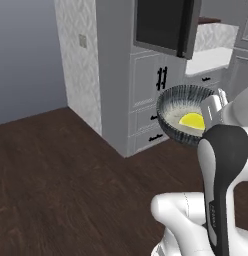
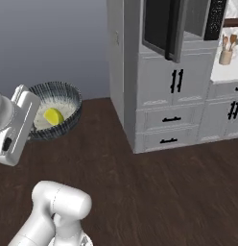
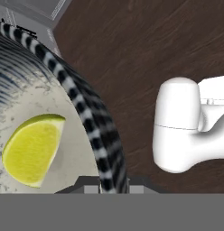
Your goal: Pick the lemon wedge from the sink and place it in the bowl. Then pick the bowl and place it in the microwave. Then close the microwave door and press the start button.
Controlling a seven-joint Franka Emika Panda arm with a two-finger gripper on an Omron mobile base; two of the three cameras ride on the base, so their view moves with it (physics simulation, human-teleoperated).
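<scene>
up and ahead of the carried bowl (image 1: 188, 114), well apart from it, stands the microwave (image 2: 197, 21) with its door (image 2: 161, 26) swung open, so the coming move is a lift forward into that cavity. the end effector (image 3: 105, 186) is clamped narrow on the bowl's rim, bowl held over the floor, lemon wedge (image 3: 31, 149) resting inside.

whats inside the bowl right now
The lemon wedge lies on the pale inside of the bowl. The tool clamps its rim, covering a bit of it.
</scene>
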